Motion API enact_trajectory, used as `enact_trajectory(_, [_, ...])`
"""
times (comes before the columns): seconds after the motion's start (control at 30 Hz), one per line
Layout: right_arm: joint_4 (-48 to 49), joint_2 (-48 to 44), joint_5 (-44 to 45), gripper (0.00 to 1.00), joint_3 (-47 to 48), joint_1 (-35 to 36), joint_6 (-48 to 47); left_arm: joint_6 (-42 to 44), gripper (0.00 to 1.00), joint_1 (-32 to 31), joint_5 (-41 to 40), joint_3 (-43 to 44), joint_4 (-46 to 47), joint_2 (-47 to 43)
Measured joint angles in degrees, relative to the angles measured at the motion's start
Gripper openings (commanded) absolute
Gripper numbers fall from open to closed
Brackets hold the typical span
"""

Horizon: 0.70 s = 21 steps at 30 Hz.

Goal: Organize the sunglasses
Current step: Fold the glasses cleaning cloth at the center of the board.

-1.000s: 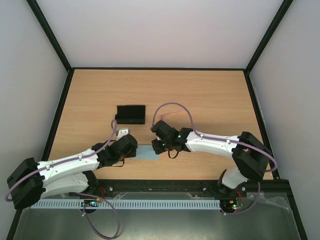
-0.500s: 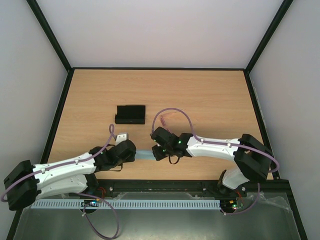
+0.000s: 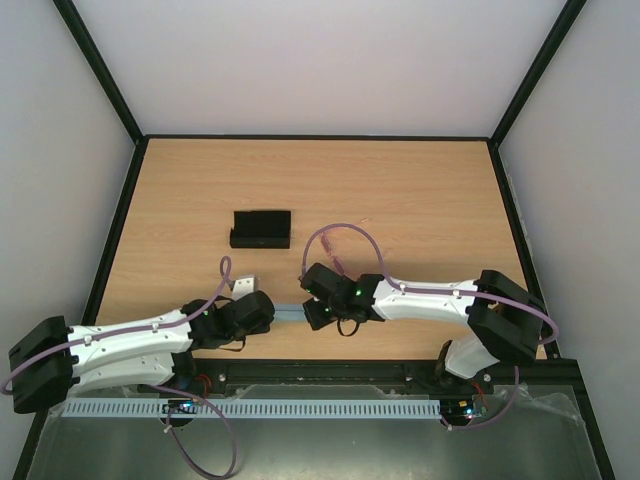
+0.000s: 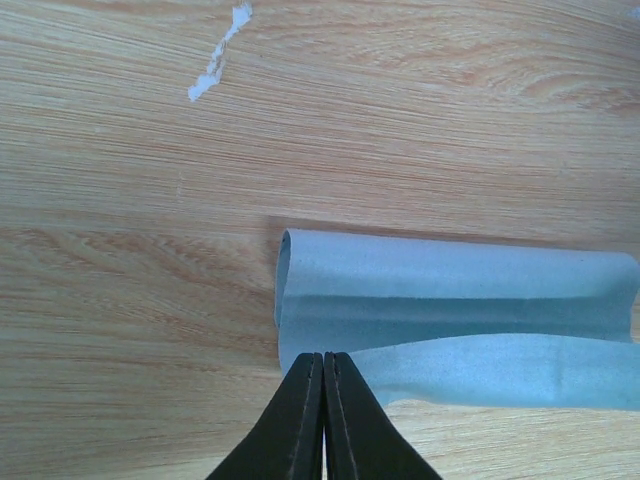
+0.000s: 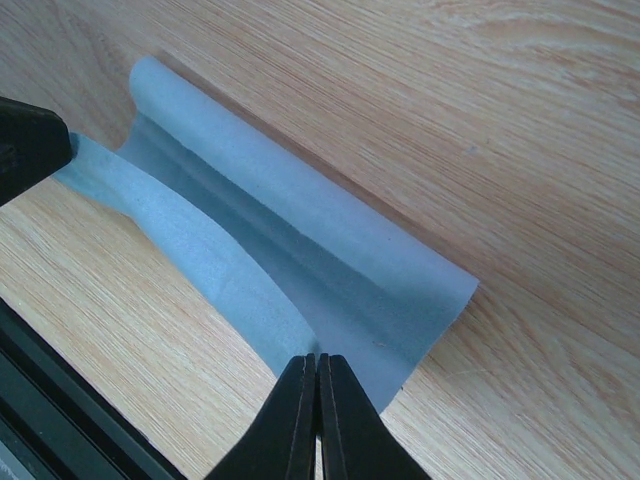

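Observation:
The pink sunglasses lie on the table behind my right gripper. A light blue cloth lies folded over on itself near the table's front edge, stretched between my two grippers. My left gripper is shut on the cloth's left end; in the left wrist view the gripper pinches the edge of the cloth. My right gripper is shut on the right end; in the right wrist view the gripper pinches the near corner of the cloth. The left fingers show at that view's left edge.
A black oblong case stands on the wooden table behind the arms, left of centre. A white scuff marks the wood beyond the cloth. The table's black front rail runs just near the cloth.
Both grippers have drawn back toward the front edge, taking the cloth with them. The cloth now shows as a narrower strip between them. The case has not moved.

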Motion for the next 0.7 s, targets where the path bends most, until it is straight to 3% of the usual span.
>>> enact_trajectory(0.7, [1.0, 0.3, 3.3, 0.03, -0.1, 0.1, 2.2, -0.3, 0.04, -0.1, -2.8, 2.3, 0.5, 5.1])
